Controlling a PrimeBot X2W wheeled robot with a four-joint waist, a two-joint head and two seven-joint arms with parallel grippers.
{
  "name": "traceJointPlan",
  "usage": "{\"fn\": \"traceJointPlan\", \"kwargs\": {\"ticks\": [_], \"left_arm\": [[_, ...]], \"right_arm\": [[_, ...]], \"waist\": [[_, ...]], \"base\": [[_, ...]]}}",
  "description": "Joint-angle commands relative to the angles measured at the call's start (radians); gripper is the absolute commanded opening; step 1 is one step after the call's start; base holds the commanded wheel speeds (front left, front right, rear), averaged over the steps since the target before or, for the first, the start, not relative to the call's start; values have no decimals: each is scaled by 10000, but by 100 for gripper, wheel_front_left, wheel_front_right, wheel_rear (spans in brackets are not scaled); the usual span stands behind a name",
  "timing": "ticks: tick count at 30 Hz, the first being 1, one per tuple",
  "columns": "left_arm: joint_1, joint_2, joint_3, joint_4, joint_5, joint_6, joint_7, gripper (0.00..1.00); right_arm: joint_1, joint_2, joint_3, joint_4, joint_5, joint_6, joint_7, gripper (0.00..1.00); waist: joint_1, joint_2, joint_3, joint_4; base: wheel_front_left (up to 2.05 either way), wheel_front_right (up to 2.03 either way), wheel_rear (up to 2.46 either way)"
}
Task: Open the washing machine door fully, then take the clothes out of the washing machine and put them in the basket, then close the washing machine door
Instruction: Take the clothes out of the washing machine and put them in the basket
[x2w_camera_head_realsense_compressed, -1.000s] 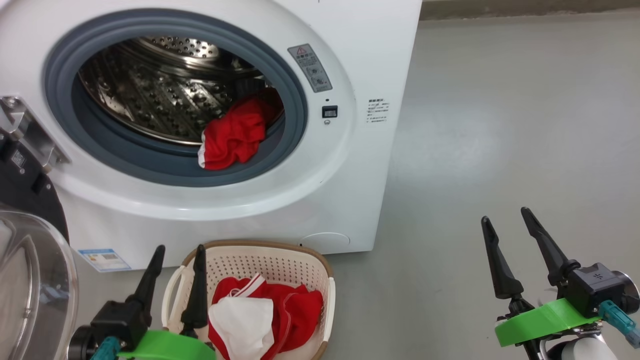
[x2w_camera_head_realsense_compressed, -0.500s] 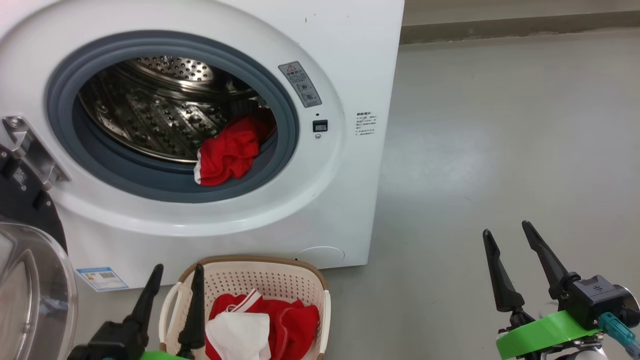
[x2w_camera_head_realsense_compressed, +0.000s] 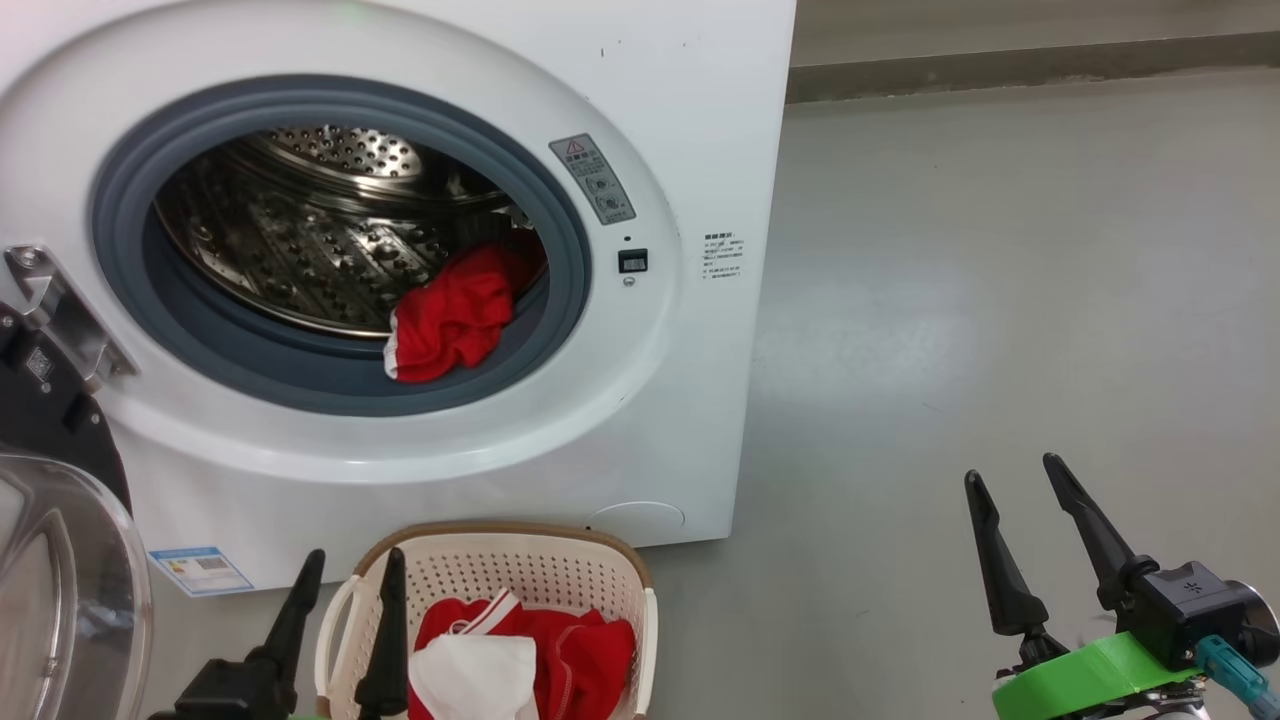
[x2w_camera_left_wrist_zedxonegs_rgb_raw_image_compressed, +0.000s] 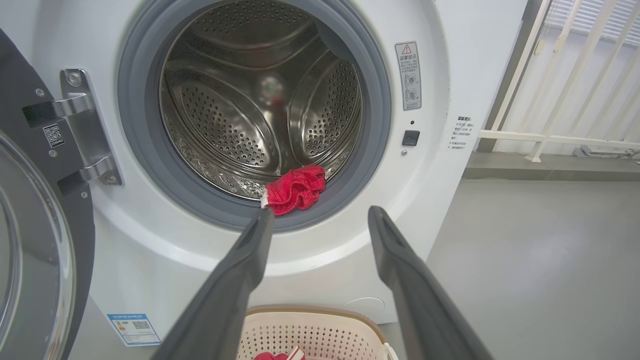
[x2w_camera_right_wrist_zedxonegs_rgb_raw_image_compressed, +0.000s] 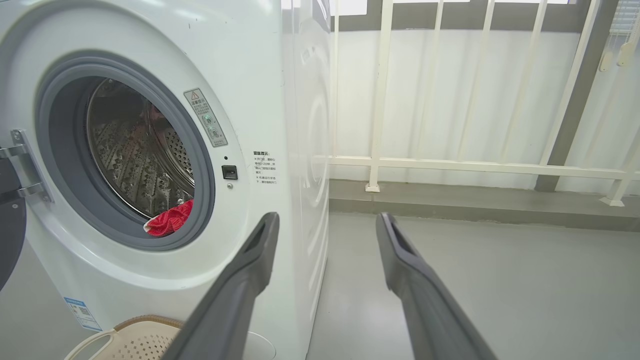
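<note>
washing machine (x2w_camera_head_realsense_compressed: 690, 100) casing, ahead of the left gripper (x2w_camera_head_realsense_compressed: 357, 552): white, smooth, glossy
rubber ring (x2w_camera_head_realsense_compressed: 300, 380): grey, matt, smooth
drum (x2w_camera_head_realsense_compressed: 300, 230): bright perforated steel, mirror-like
washing machine door (x2w_camera_head_realsense_compressed: 60, 580), left of the left gripper: glossy black rim, clear glass bowl
hinge (x2w_camera_head_realsense_compressed: 55, 300): silvery bare metal
clothes (x2w_camera_head_realsense_compressed: 450, 320) on the drum's lip: soft red cloth, white trim, crumpled
basket (x2w_camera_head_realsense_compressed: 600, 580), just right of the left gripper: cream perforated plastic, matt; brown woven-look rim
sticker (x2w_camera_head_realsense_compressed: 200, 570): printed paper, blue-edged
right gripper (x2w_camera_head_realsense_compressed: 1010, 467): fingers (x2w_camera_head_realsense_compressed: 1000, 570) dark, matt, plastic-looking; green band (x2w_camera_head_realsense_compressed: 1090, 670) smooth plastic
floor (x2w_camera_head_realsense_compressed: 1000, 300), ahead of the right gripper: grey, smooth, soft sheen
</note>
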Motion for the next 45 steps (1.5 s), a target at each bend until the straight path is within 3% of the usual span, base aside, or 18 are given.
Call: {"fn": "traceJointPlan", "kwargs": {"ticks": [1, 21, 45], "left_arm": [[-147, 103, 336, -169, -72, 81, -36, 100], [-837, -19, 189, 579, -191, 79, -48, 100], [-5421, -201, 144, 2562, 35, -55, -122, 100]], "right_arm": [[-98, -61, 204, -276, -53, 48, -65, 100], [-151, -123, 317, -360, -57, 48, -65, 100], [-1794, -376, 813, -842, -1, 48, -65, 100]], "waist": [[0, 0, -6, -8], [0, 0, 326, 190], [0, 0, 3232, 351]], "base": [[0, 0, 0], [0, 0, 0], [0, 0, 0]]}}
